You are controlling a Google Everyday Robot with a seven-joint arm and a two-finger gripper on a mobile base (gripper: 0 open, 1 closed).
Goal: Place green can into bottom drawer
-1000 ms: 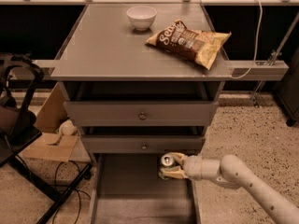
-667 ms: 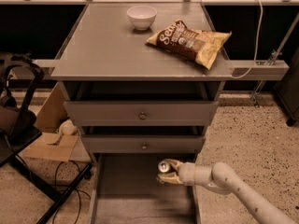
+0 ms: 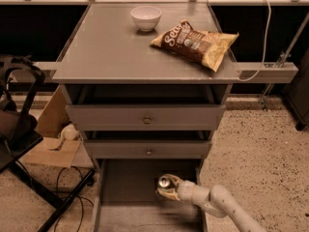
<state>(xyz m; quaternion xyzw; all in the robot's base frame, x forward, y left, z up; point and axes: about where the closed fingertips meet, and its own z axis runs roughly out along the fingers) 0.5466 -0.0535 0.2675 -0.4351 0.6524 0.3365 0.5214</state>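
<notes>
- Grey bottom drawer stands pulled out under the desk, its flat floor showing.
- White arm reaches in from the lower right; the tool is over the drawer's right half, pinching the green can.
- The can is tilted, silver top turned upward; I can't tell whether it touches the drawer floor.
- Two knobbed drawers sit above it.
- On the desk, a white bowl rests near the far edge and a chip bag by the right edge.
</notes>
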